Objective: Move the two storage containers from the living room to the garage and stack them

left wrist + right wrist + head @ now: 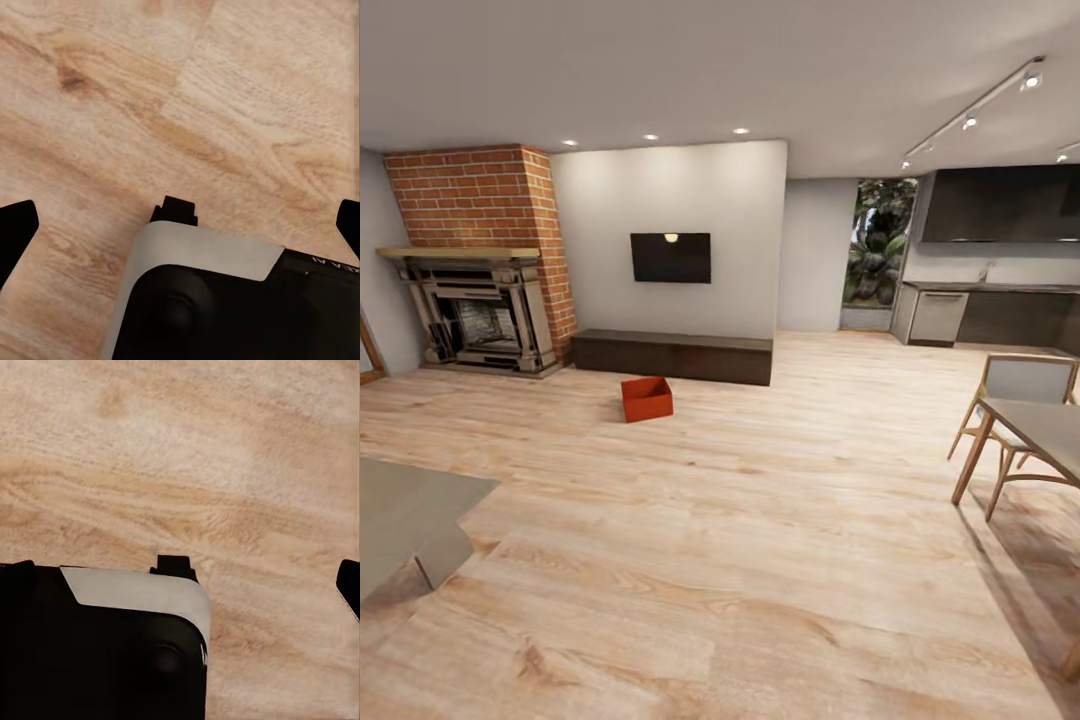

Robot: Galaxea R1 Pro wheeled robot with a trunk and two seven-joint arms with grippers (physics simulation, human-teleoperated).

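Observation:
One orange-red open storage container (647, 398) sits on the light wood plank floor of the living room, far ahead and just in front of a long dark low bench (672, 356). The garage is out of view. In the left wrist view, my left gripper (182, 225) is open, its dark fingertips (15, 232) spread wide over bare planks with nothing between them. In the right wrist view, my right gripper (180, 577) is open too, one fingertip (349, 583) at the frame's edge, above the same wood floor. The robot's grey and black base (210, 300) lies under both.
A brick fireplace (480, 260) stands at the far left and a wall TV (671, 257) hangs above the bench. A grey low table (405, 520) is close on the left. A dining table (1040, 430) with chairs is on the right, with dark kitchen units (1000, 310) behind it.

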